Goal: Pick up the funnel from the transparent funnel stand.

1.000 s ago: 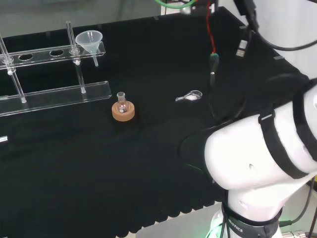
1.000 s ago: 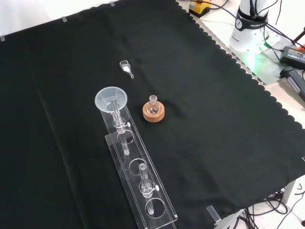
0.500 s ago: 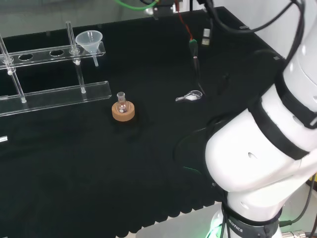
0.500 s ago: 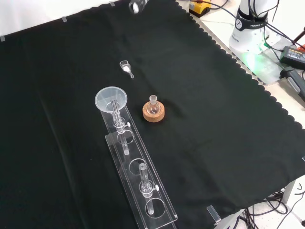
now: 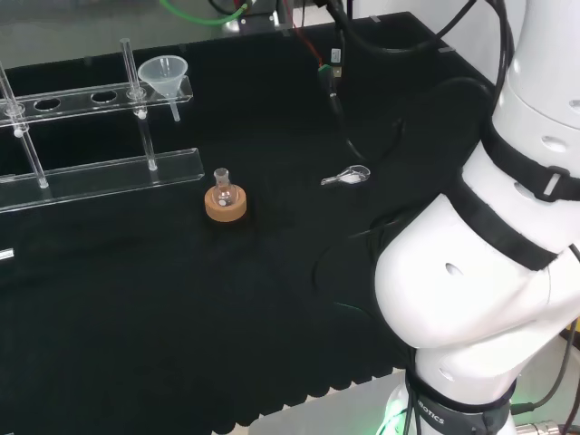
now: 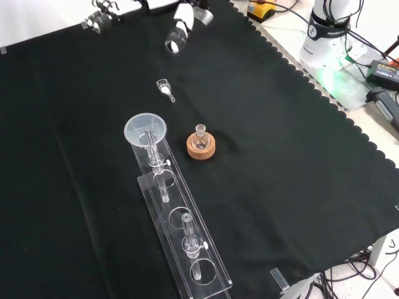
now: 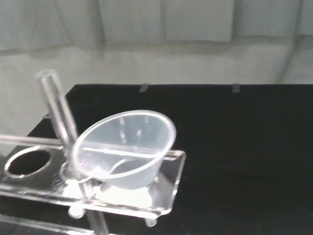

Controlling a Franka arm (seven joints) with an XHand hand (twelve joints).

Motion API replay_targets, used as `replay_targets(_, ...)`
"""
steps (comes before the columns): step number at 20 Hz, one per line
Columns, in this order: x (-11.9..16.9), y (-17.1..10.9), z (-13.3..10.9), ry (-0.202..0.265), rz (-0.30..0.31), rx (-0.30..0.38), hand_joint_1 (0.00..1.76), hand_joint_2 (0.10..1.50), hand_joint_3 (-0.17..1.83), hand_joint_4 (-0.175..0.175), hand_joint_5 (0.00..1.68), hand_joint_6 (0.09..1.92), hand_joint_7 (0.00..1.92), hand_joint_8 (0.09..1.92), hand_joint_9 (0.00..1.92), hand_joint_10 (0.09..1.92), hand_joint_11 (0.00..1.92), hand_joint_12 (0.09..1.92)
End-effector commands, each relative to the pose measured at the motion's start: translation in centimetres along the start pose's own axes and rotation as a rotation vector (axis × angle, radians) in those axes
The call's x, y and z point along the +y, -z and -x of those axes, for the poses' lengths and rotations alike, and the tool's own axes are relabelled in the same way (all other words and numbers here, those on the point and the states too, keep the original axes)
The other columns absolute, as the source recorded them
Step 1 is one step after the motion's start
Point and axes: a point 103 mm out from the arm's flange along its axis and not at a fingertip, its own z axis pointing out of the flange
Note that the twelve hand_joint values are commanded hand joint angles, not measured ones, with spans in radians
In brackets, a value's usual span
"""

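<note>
At the front view's top edge, the hand (image 6: 181, 28) has just come into sight, its finger state impossible to tell, closing on the funnel (image 6: 145, 129) well ahead, untouched in the funnel stand (image 6: 181, 246).

No legible text, labels or numbers on funnel (image 7: 124, 149), stand (image 5: 100, 168) or cloth (image 6: 262, 156).

We find a laboratory bench: black cloth (image 6: 280, 156), clear funnel stand (image 6: 181, 249) holding a funnel (image 6: 145, 129), small flask (image 6: 201, 134) on a cork ring (image 6: 201, 148).
</note>
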Motion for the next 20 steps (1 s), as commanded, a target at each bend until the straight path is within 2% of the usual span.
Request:
replay_targets(1, 1.0, -4.4, 0.1, 0.027, -0.104, -0.040, 0.00, 0.87, 0.04, 0.053, 0.00, 0.09, 0.00, 0.09, 0.00, 0.09, 0.00, 0.55)
replay_targets(5, 1.0, -5.8, -0.1, 0.035, -0.133, -0.042, 0.00, 0.88, 0.04, 0.051, 0.00, 0.09, 0.00, 0.09, 0.00, 0.09, 0.00, 0.56)
replay_targets(9, 1.0, -6.7, -0.7, 0.053, -0.165, -0.101, 0.00, 0.88, 0.04, 0.051, 0.00, 0.09, 0.00, 0.09, 0.00, 0.09, 0.00, 0.57)
replay_targets(20, 2.0, -9.4, -2.9, 0.082, -0.244, -0.192, 0.00, 0.88, 0.04, 0.051, 0.00, 0.09, 0.00, 0.09, 0.00, 0.09, 0.00, 0.58)
